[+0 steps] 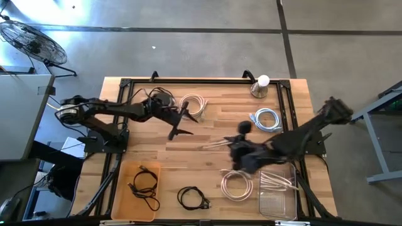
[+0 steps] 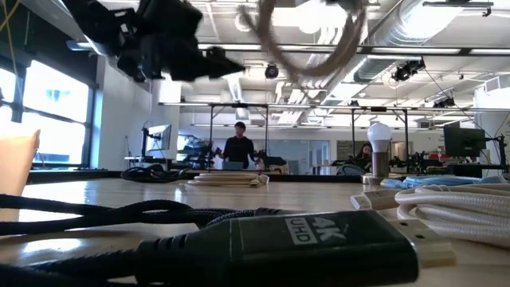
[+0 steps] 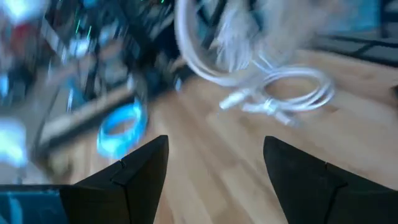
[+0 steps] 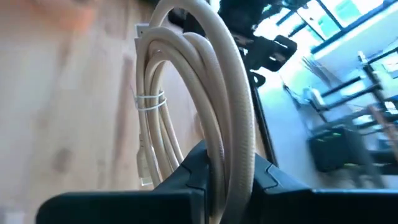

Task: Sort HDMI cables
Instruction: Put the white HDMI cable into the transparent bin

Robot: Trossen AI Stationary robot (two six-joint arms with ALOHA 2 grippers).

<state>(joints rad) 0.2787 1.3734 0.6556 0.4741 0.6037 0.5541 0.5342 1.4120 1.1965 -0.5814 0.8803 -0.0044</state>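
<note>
My right gripper [image 4: 225, 177] is shut on a cream HDMI cable coil [image 4: 205, 81] and holds it in the air over the table's middle [image 1: 217, 143]; the low view shows this coil [image 2: 307, 40] high above the tabletop. To its left my left gripper [image 1: 182, 122] hovers open with nothing between its fingers [image 3: 214, 168]. A white coil [image 1: 193, 103], a pale bluish coil [image 1: 267, 119], a cream coil [image 1: 237, 183] and a black cable [image 1: 193, 198] lie flat on the wood. Another black cable [image 1: 160, 97] lies by the left arm. My right gripper pinches several turns of the cream coil [image 4: 231, 163] side by side between its two fingers. The fingers lie across the strands and come from the table's right. The loop reaches out beyond the fingertips, bound by a white tie [image 4: 149, 102], and is lifted clear of the table.
An orange tray [image 1: 122, 201] at the near left holds a black cable. A clear bin [image 1: 276, 204] at the near right holds cream cables. A bulb on a stand [image 1: 260, 85] stands at the far right. A black frame [image 1: 188, 81] runs along the far edge. People sit in the room beyond.
</note>
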